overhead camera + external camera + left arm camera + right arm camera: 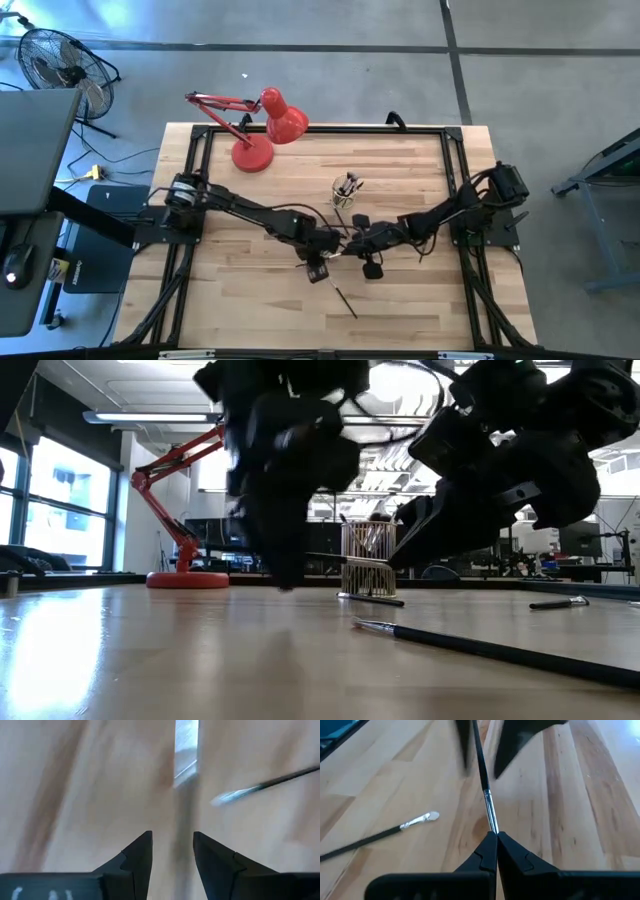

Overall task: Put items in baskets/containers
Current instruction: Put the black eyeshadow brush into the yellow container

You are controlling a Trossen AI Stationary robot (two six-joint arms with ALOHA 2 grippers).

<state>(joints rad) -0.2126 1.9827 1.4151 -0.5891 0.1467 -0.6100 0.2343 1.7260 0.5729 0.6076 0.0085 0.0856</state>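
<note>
The brush (489,810) is pinched by its silver ferrule in our right claw (496,840), low over the counter (250,300) at its middle. The slatted cup (344,197), already with brushes inside, stands just beyond. Our left claw (172,851) hangs nearby with fingers narrowly apart, holding nothing. More brushes (346,300) lie loose. We judge a transfer is in hand; next we must lift, tilt the brush upright and drop it in.

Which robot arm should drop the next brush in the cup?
Probably the left, which is about to take it from the right. The right gripper is already shut on a brush, with the cup close by. The left gripper is open and holds nothing.
</note>
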